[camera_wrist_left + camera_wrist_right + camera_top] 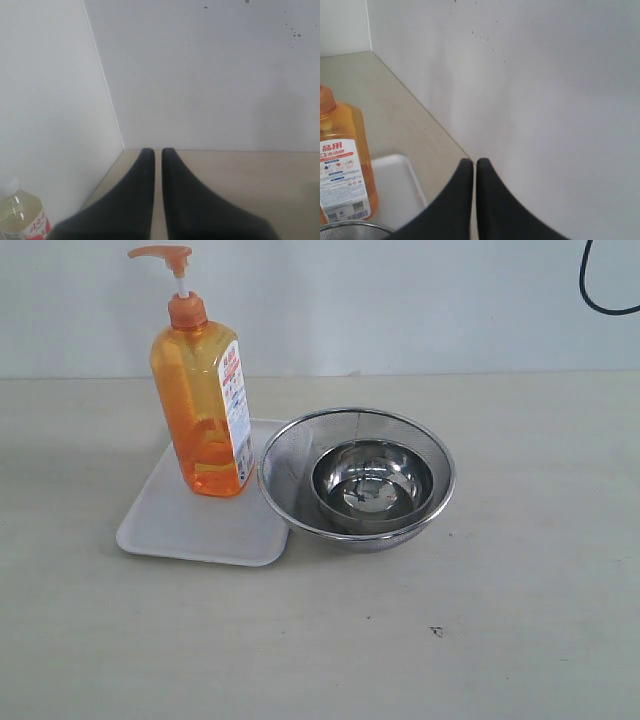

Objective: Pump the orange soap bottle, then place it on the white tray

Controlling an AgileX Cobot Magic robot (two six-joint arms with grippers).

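The orange soap bottle (203, 400) stands upright on the white tray (190, 520), pump head raised and pointing left. The right wrist view shows the bottle (342, 165) with its white label and a corner of the tray (395, 187). No gripper appears in the exterior view. My left gripper (158, 152) is shut with nothing between its dark fingers, facing the wall corner. My right gripper (474, 162) is shut and empty too.
A round steel mesh strainer (357, 478) sits against the tray's right edge with a small shiny steel bowl (372, 483) inside it. A pale bottle with a red label (22, 212) shows in the left wrist view. A black cable (600, 285) hangs at the top right.
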